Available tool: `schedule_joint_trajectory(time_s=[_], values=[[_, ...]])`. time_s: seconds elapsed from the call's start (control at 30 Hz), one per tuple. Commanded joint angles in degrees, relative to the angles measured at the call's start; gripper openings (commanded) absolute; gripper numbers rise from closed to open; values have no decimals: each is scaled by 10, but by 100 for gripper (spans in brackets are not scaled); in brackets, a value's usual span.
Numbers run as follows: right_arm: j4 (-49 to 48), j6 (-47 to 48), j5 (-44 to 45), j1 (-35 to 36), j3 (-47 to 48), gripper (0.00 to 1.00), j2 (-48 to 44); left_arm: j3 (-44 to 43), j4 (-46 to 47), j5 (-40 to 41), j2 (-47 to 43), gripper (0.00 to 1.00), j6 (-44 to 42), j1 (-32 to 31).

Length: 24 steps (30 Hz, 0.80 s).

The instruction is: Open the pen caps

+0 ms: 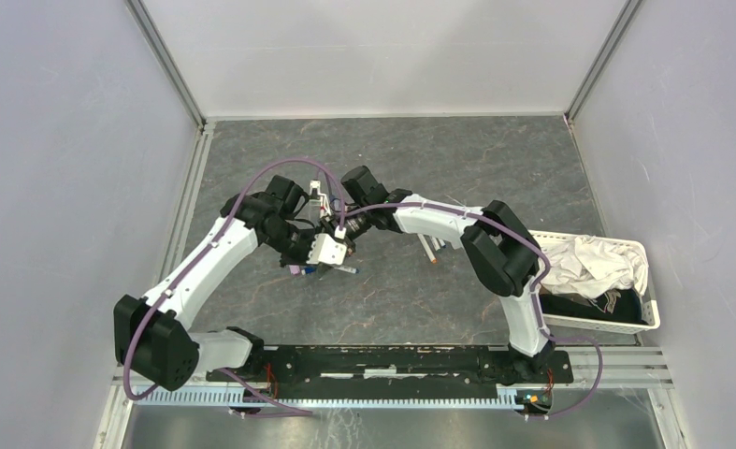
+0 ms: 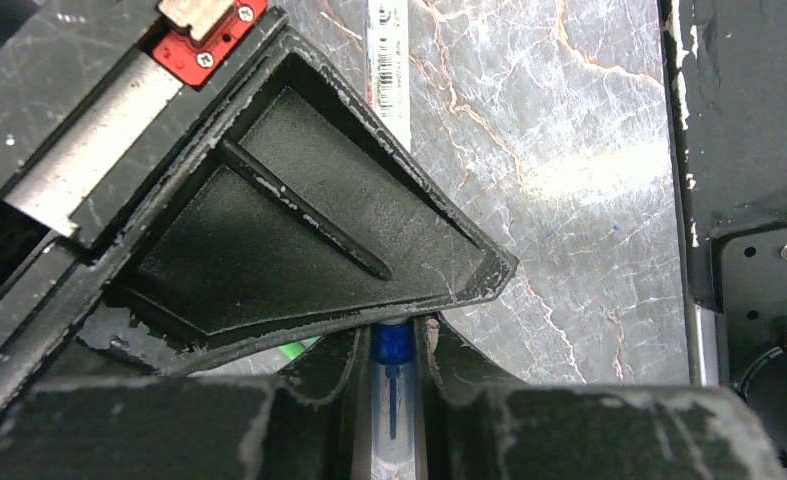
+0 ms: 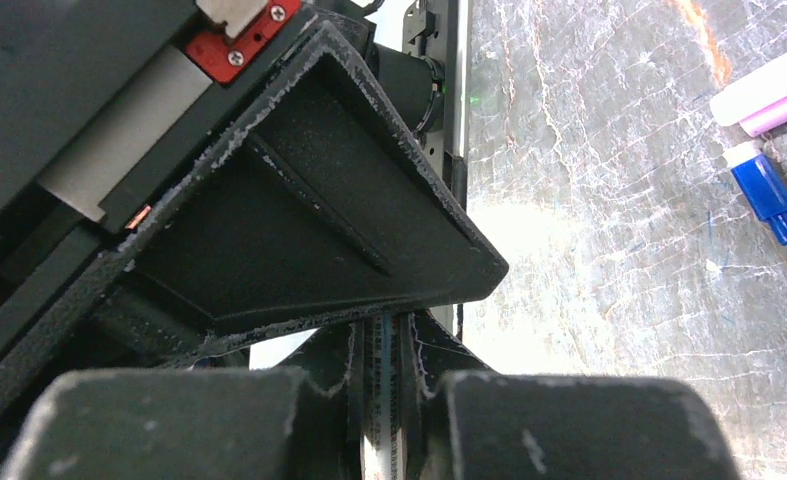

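Observation:
Both grippers meet over the middle of the table. In the left wrist view my left gripper [image 2: 394,365] is shut on a pen [image 2: 393,345], gripping it just below its blue end; a white printed barrel [image 2: 387,60] shows beyond the finger. My right gripper [image 3: 379,350] is shut on a slim white printed barrel [image 3: 378,345], apparently the same pen. From above, the left gripper [image 1: 330,250] and right gripper [image 1: 341,224] sit almost touching. I cannot tell whether the pen caps are on or off. A short blue piece [image 3: 766,190] lies beside a small pink-lilac and white block.
More pens lie on the table under the left gripper [image 1: 300,270] and to the right of centre [image 1: 429,248]. A green pen end [image 2: 294,350] peeks from below the left finger. A white basket [image 1: 652,318] with a crumpled cloth [image 1: 593,262] stands at the right edge.

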<state>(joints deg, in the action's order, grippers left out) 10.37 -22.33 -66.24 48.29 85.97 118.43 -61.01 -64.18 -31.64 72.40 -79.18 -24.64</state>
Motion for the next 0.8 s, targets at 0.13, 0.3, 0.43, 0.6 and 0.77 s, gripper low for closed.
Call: schedule_joint_trajectory(time_s=[0.13, 0.3, 0.43, 0.6, 0.77], values=[[-98, -50, 96, 16, 43, 0, 11, -27, 27, -59, 11, 2, -33, -37], [51, 36, 133, -7, 9, 0, -1, -35, -3, 24, 11, 2, -69, -23], [-63, 33, 168, -36, -452, 0, -304, -109, -112, 80, 50, 2, -351, 325], [-39, 49, 130, -48, -446, 0, -317, -85, -86, 60, 11, 2, -240, 183], [-76, 25, 112, -54, -423, 0, -323, -69, -76, 64, -20, 2, -161, 56]])
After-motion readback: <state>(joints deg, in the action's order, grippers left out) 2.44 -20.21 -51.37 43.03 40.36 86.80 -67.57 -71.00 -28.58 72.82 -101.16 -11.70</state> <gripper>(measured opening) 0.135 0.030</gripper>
